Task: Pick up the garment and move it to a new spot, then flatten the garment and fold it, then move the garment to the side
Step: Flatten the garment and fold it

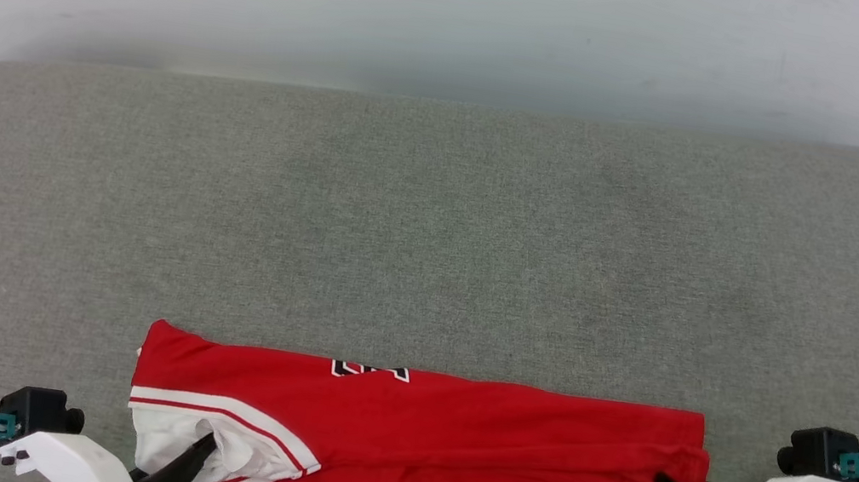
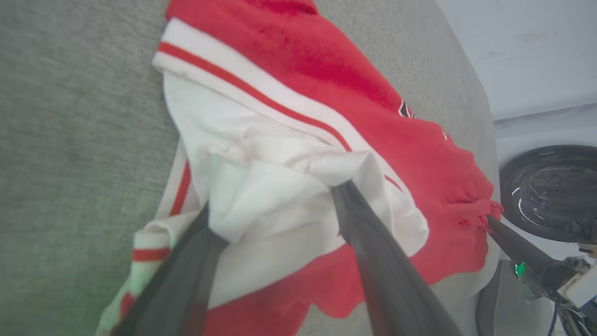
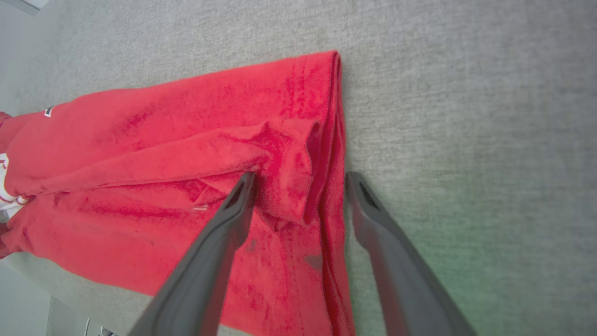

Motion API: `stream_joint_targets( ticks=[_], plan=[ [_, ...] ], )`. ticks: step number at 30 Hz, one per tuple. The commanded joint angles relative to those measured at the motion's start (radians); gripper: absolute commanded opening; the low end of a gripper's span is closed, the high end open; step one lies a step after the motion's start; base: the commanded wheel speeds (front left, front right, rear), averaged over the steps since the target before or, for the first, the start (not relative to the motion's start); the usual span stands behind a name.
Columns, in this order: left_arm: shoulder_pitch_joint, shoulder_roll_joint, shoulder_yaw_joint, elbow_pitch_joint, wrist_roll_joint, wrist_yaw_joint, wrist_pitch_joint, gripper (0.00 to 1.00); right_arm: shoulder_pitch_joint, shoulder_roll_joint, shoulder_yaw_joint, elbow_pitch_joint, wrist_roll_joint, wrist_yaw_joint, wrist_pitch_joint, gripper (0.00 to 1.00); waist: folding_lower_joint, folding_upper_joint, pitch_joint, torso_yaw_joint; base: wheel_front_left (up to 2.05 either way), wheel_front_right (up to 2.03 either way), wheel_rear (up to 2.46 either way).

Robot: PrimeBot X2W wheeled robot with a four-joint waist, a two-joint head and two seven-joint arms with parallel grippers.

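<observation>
Left gripper (image 1: 192, 458), head view: nearest, tip on the white sleeve (image 1: 226, 437).
Garment (image 1: 451, 434): lies crosswise at the grey surface's (image 1: 431, 233) near edge, spanning both arms.
Left wrist jaws: released, astride the bunched sleeve.
Right gripper (image 3: 301, 179), right wrist: jaws released, straddling the red side edge.

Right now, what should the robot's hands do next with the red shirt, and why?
Probably lift both clear: the shirt lies folded on the gray surface, the left gripper is open around its white sleeve, the right gripper open astride its red edge.
</observation>
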Motion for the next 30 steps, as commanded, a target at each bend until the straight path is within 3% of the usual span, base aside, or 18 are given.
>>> stream_joint_targets(
  ticks=[1, 6, 16, 23, 30],
  plan=[
    [0.016, 0.004, 0.007, 0.005, 0.025, -0.006, -0.034, 1.0, 0.038, 0.001, 0.002, -0.011, -0.01, -0.001, -0.012, 1.0, 0.0002, 0.0, -0.008, -0.003, 0.0, 0.0, 0.0],
    [0.007, 0.014, 0.018, -0.053, 0.138, 0.006, -0.188, 1.0, 0.085, -0.012, -0.037, -0.126, -0.013, -0.001, -0.048, 1.0, 0.0002, 0.0, -0.039, -0.015, 0.0, 0.0, 0.0],
    [-0.026, 0.054, -0.002, -0.238, 0.47, 0.157, -0.452, 1.0, 0.127, -0.027, -0.232, -0.33, -0.094, -0.001, 0.16, 1.0, 0.0002, 0.0, -0.06, -0.018, 0.0, 0.0, 0.0],
    [-0.001, 0.048, -0.029, -0.336, 0.611, 0.245, -0.493, 1.0, 0.138, 0.01, -0.276, -0.382, -0.143, 0.0, 0.314, 1.0, 0.0002, 0.0, -0.031, 0.024, 0.0, 0.0, 0.0],
    [-0.007, 0.021, -0.048, -0.368, 0.644, 0.26, -0.503, 1.0, 0.124, 0.058, -0.276, -0.324, -0.153, -0.001, 0.34, 1.0, 0.0002, 0.0, 0.021, 0.083, 0.0, 0.0, 0.0]
  ],
)
